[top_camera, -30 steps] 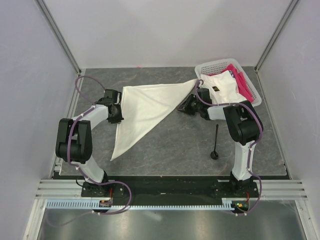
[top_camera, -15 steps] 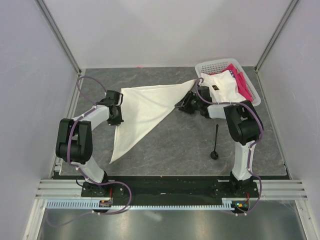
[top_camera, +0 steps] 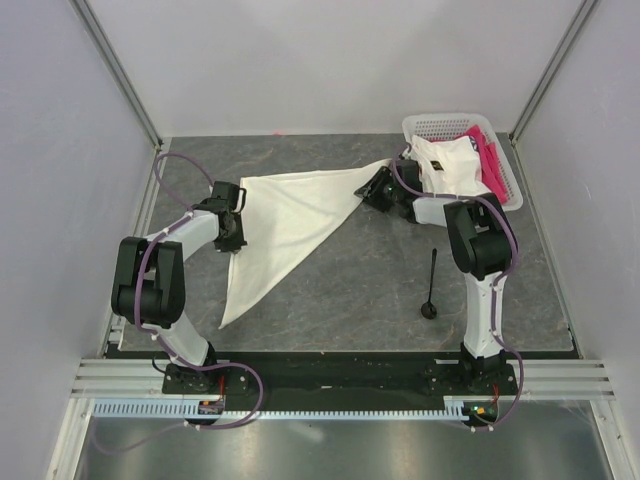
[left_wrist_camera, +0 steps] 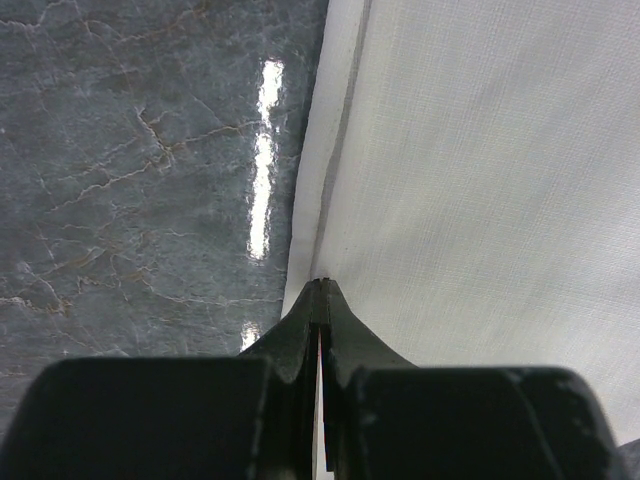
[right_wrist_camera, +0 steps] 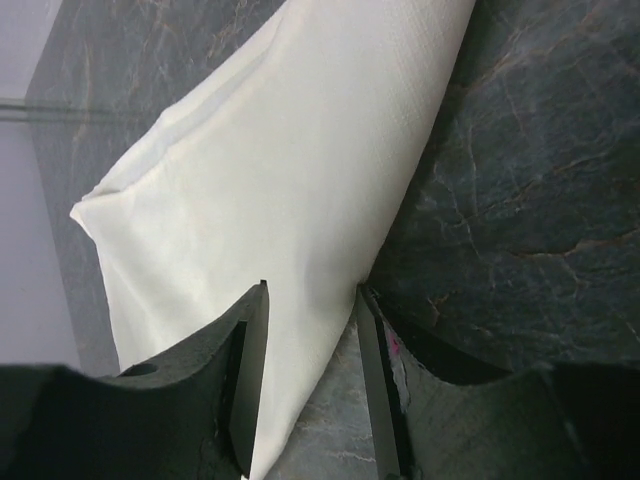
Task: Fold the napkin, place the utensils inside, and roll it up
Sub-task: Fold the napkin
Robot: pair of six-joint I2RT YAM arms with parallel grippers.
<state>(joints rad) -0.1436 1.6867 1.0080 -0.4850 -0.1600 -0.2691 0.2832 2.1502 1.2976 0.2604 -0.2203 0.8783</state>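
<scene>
Napkin (top_camera: 290, 215), a folded triangle: left gripper (left_wrist_camera: 320, 300) pinches its left edge tight, right gripper (right_wrist_camera: 311, 290) fingers spread astride the far-right corner; the spoon (top_camera: 432, 280) lies near-right, well apart.

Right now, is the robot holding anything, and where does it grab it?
The left gripper pinches the cream-white cloth napkin on its left edge. The right gripper is open around the napkin's right corner, not gripping it.

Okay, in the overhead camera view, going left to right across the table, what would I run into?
left gripper → napkin → right gripper → spoon → pink cloth. The white garment and the basket overlap the spoon's position, so they are left out.
</scene>
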